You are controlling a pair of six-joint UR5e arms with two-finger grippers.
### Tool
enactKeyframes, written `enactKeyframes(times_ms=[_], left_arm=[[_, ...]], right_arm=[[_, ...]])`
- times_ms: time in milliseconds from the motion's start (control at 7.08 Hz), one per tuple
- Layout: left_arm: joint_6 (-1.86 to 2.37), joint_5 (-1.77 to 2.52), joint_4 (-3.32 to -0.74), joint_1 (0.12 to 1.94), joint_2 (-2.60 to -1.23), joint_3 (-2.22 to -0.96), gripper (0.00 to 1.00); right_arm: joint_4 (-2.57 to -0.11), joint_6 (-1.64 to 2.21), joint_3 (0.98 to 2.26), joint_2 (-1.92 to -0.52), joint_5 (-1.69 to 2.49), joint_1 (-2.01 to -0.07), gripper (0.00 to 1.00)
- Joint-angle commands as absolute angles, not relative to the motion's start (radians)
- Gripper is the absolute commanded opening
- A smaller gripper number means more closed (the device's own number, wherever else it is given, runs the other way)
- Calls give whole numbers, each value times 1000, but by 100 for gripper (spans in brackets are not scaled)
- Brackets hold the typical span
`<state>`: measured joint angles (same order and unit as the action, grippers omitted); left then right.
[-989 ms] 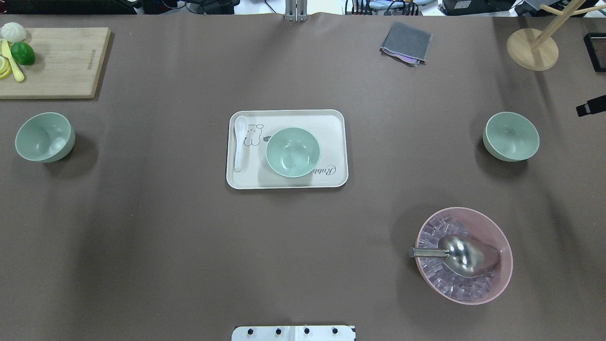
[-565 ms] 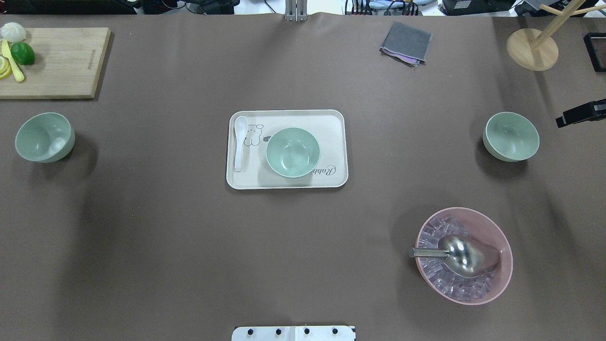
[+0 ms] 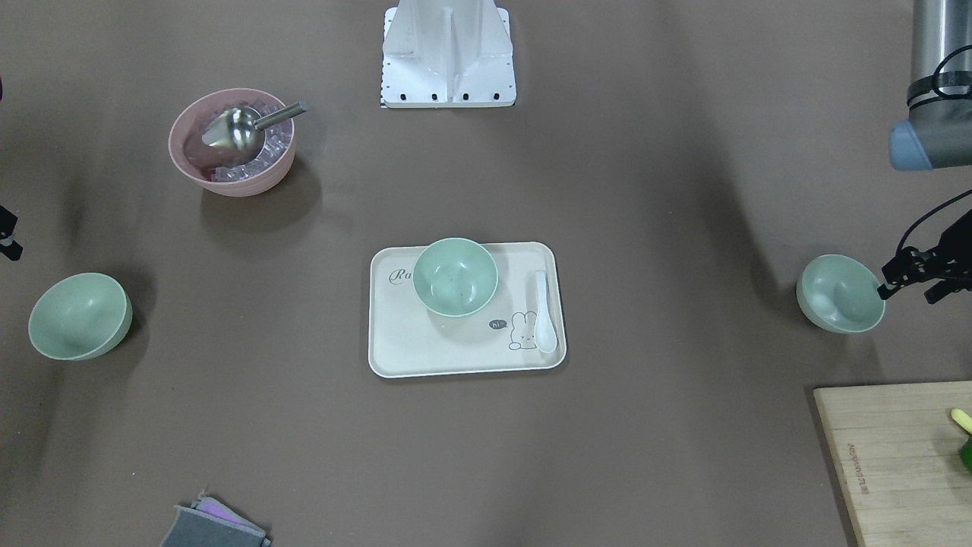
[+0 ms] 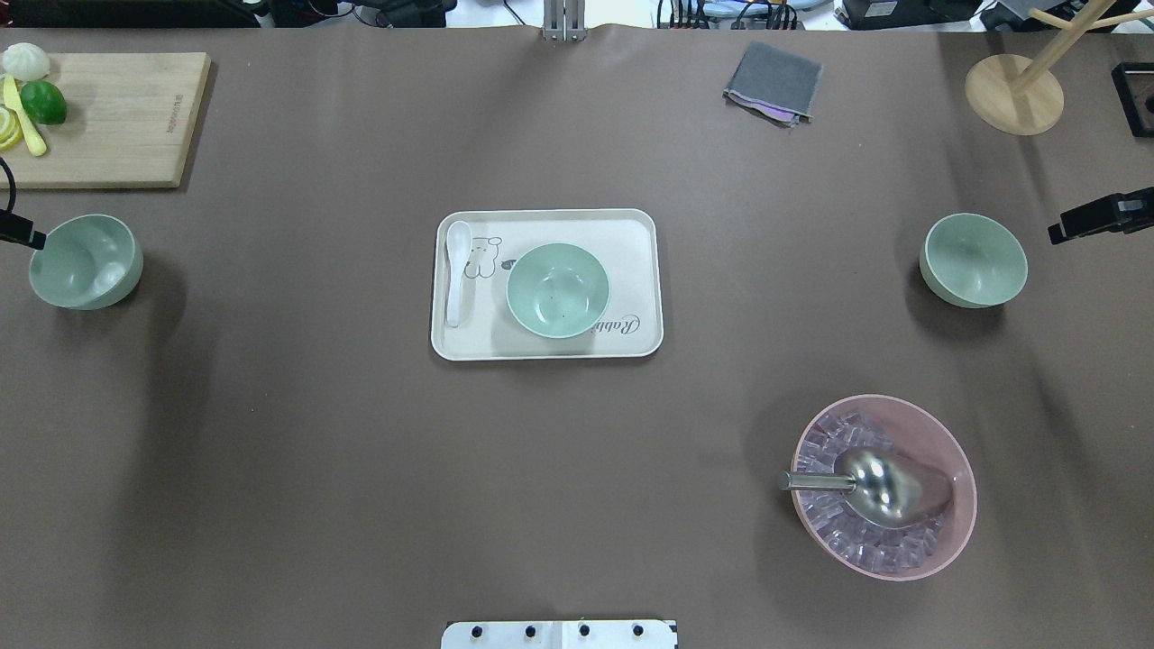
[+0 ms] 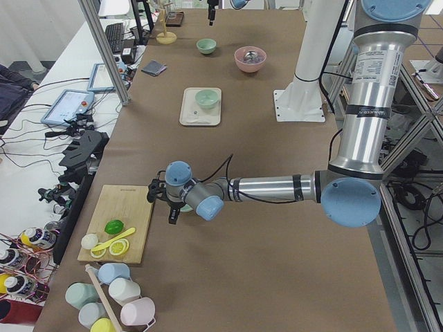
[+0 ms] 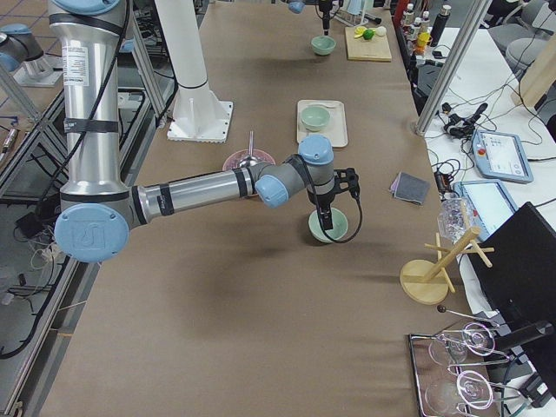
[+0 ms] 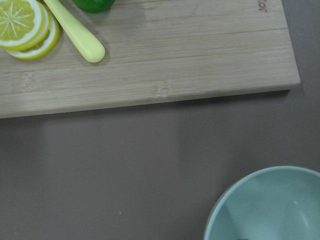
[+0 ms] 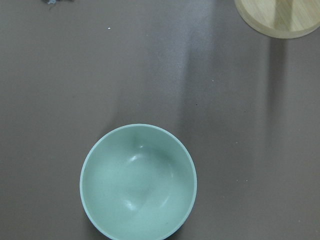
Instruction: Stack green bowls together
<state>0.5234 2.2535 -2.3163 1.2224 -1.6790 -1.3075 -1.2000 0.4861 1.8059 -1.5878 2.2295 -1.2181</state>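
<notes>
Brown tabletop [image 4: 361, 469], cluttered side bench [image 5: 73, 66] alongside. Centre green bowl [image 4: 558, 290] sits on the cream tray [image 4: 631, 234]. Left green bowl [image 4: 86, 261] is by the left hand [image 4: 34, 240], right green bowl [image 4: 973, 260] near the right hand [image 4: 1059, 233]. The left hand stands wide, the right open too; exactly how wide either is, or whether it is moving, I cannot tell.

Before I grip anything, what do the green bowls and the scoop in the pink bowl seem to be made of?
Green bowls: opaque pale mint, matte with only soft highlights, so probably plastic or a fibre composite; glazed ceramic looks unlikely. Scoop: polished metal, likely stainless steel, judging by its mirror-like reflections and silver handle.
</notes>
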Motion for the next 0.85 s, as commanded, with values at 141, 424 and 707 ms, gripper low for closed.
enactKeyframes(times_ms=[141,424,707], left_arm=[[525,2255,-2344,1187,-1680,-1304,44],[514,2253,-2344,1184,-1680,-1302,25],[512,2253,-2345,1184,-1680,-1299,12]], right_arm=[[-1200,488,1807,-1588,2218,-1218,100],[-1200,488,1807,-1589,2218,-1216,100],[-1200,488,1807,-1589,2218,-1216,100]])
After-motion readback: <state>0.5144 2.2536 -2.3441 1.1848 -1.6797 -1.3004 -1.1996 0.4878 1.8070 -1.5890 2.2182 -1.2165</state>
